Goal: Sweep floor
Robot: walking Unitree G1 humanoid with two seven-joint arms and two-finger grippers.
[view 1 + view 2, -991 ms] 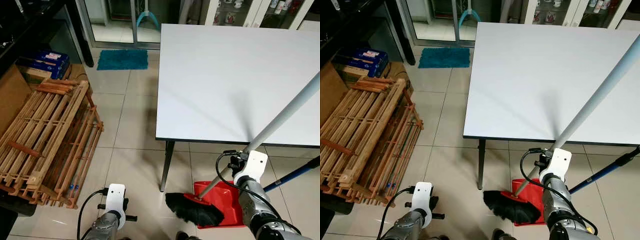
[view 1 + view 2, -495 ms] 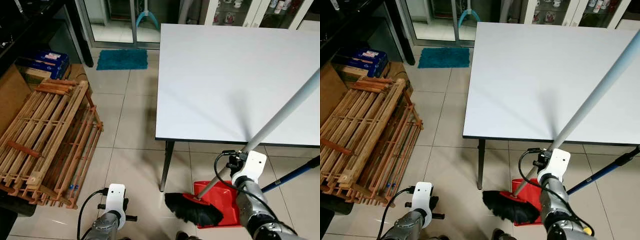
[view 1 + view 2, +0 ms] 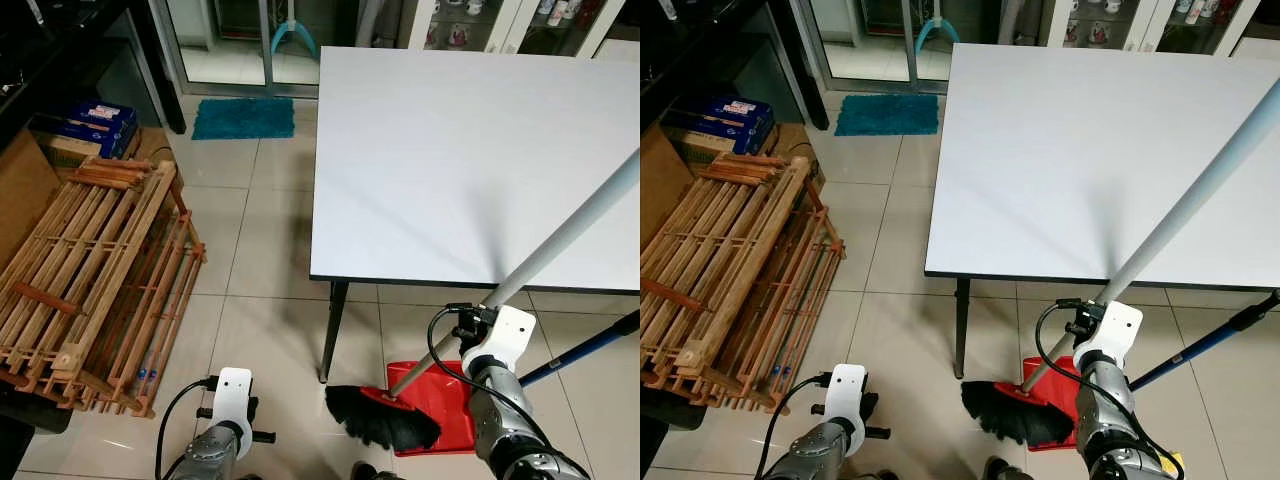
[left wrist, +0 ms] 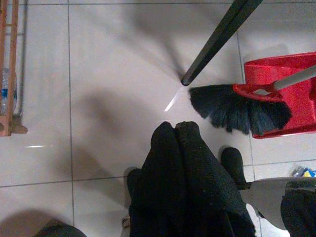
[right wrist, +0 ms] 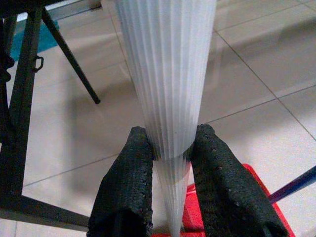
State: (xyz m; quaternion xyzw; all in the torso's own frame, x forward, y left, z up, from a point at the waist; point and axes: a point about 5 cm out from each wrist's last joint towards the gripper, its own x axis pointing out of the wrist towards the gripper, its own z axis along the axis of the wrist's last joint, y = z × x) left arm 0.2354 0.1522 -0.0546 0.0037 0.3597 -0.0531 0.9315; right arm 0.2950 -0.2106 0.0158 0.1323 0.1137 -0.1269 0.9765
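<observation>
We hold the broom [image 3: 560,232] in our right gripper [image 5: 170,163], whose two black fingers [image 5: 129,187] are clenched on either side of its pale ribbed handle. The handle slants from about 2 o'clock, over the edge of the white desk [image 3: 470,150], down to the black bristle head [image 3: 385,420] on the tiled floor [image 3: 270,250] at roughly 6 o'clock. The bristles rest at the open mouth of the red dustpan [image 3: 450,400], which lies flat on the tiles just below the desk's near edge, beside its dark leg [image 3: 332,330]. The dustpan's dark blue handle [image 3: 590,345] runs off toward 3 o'clock.

Our left gripper [image 4: 177,163] hangs low over the tiles at about 7 o'clock, its fingers pressed together on nothing. A wooden rack [image 3: 95,270] lies on the floor at 9 o'clock, well apart from the work.

We judge this to be the step of drawing dirt into the pan. To do it well, we should keep the bristles pressed flat to the tile and stroke them in short, low passes toward the pan's lip, so nothing flicks past it. Nothing braces the pan, so we should keep each stroke gentle or it may slide away. We should also mind the desk leg close by, and the long handle, which could knock the desk edge as we swing.
</observation>
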